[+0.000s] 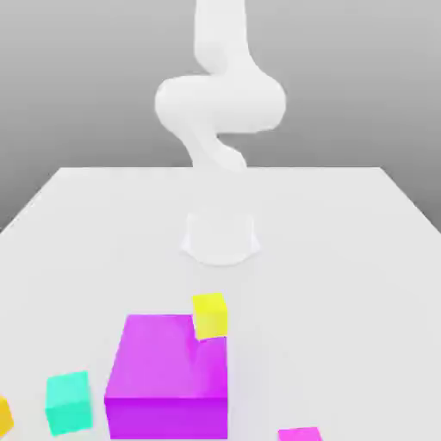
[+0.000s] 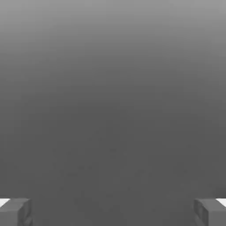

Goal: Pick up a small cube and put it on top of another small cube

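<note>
The small teal cube [image 1: 68,401] rests on the white table [image 1: 344,258] near the front, toward the exterior view's left, beside the big magenta block [image 1: 169,375]. The white arm [image 1: 220,103] rises from its round base [image 1: 221,237] at the middle of the table and bends up out of the picture, far from the cubes. In the hand view my gripper [image 2: 113,212] is open: its two grey fingertips [image 2: 15,211] stand wide apart with nothing between them, and plain grey background lies beyond.
A small yellow cube [image 1: 210,314] sits at the magenta block's far right corner. A small orange cube [image 1: 4,416] shows at the left edge, and the top of another magenta piece [image 1: 300,434] at the bottom edge.
</note>
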Controlling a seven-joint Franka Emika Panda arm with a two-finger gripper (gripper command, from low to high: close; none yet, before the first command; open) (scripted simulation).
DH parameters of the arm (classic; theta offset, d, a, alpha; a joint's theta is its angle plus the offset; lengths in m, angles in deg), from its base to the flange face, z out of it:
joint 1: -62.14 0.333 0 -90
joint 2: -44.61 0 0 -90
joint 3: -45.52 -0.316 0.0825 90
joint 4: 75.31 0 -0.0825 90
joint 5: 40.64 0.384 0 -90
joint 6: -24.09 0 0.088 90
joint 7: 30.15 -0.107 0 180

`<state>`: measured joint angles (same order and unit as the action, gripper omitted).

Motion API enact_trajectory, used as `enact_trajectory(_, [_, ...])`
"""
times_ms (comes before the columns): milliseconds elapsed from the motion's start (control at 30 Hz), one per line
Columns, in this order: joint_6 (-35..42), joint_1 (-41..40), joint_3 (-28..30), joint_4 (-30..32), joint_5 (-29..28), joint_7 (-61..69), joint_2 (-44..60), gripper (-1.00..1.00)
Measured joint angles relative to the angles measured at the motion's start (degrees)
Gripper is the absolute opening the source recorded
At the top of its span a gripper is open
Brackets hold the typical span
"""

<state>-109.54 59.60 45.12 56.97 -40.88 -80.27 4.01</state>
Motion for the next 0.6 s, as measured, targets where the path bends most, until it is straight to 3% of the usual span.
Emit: enact_trajectory(600, [-13.3,-14.6,1.3,3.6,-2.1,-31.2,37.8,0.00])
